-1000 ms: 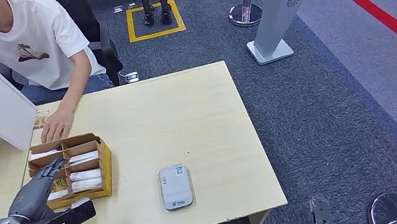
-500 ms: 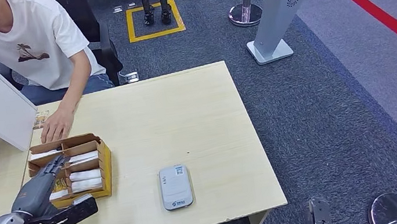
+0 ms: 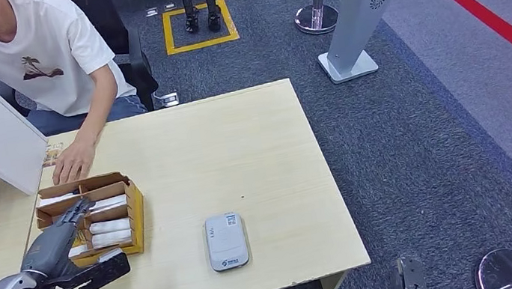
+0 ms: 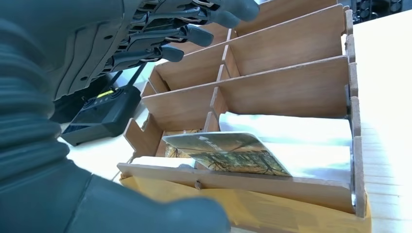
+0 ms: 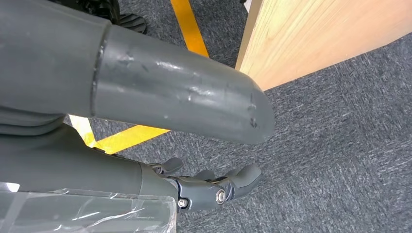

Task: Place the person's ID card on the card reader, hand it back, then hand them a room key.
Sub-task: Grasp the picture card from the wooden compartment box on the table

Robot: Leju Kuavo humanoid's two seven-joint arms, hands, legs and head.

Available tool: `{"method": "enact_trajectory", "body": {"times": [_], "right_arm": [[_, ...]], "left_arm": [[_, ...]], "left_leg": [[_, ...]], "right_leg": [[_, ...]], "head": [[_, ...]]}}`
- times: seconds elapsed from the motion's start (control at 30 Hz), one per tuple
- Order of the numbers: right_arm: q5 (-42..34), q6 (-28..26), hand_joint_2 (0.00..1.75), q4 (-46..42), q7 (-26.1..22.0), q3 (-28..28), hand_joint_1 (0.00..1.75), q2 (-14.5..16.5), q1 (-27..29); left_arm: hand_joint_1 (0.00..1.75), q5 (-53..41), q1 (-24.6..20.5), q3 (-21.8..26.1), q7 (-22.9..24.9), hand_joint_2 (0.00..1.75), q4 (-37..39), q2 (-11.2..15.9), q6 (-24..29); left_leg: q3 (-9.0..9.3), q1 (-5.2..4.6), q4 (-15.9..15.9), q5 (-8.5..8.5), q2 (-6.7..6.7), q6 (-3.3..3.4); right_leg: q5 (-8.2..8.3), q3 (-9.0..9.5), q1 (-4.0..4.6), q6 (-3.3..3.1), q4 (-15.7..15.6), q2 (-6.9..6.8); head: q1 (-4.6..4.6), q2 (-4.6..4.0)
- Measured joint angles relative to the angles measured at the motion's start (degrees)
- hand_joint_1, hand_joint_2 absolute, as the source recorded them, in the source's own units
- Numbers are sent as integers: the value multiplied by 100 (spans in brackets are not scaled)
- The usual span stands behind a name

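Left hand (image 3: 63,243) hovers over the near compartments of the brown wooden divided card tray (image 3: 133,207), fingers (image 4: 194,34) spread above the dividers, thumb apart below the tray's near wall, nothing grasped. In the left wrist view a room key card with a printed forest picture (image 4: 228,153) leans tilted in the nearest compartment, beside white cards (image 3: 110,227). The grey rounded card reader (image 3: 226,241) lies flat on the pale wooden table (image 3: 238,147), well apart from the tray. A person's hand (image 3: 72,161) rests on the table just beyond the tray. Right hand (image 5: 209,187) hangs beside the table edge over grey carpet, fingers loosely curled, empty.
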Motion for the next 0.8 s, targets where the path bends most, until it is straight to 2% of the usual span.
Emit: {"method": "enact_trajectory", "body": {"times": [0.03,0.07,0.8], "right_arm": [[-5,0,0,0,-1,0,0,1,0],[-10,0,0,0,-1,1,0,1,0],[-120,-20,0,0,-51,-2,0,1,45]], "left_arm": [[170,16,0,-1,-3,175,2,2,1],[175,28,0,-1,-4,175,2,4,2],[175,310,118,102,-4,175,-153,202,92]], "left_leg": [[0,0,0,0,0,0],[0,0,0,0,0,0],[0,0,0,0,0,0]], "right_leg": [[0,0,0,0,0,0],[0,0,0,0,0,0],[0,1,0,0,1,0]], "head": [[0,0],[0,0],[-1,1]]}}
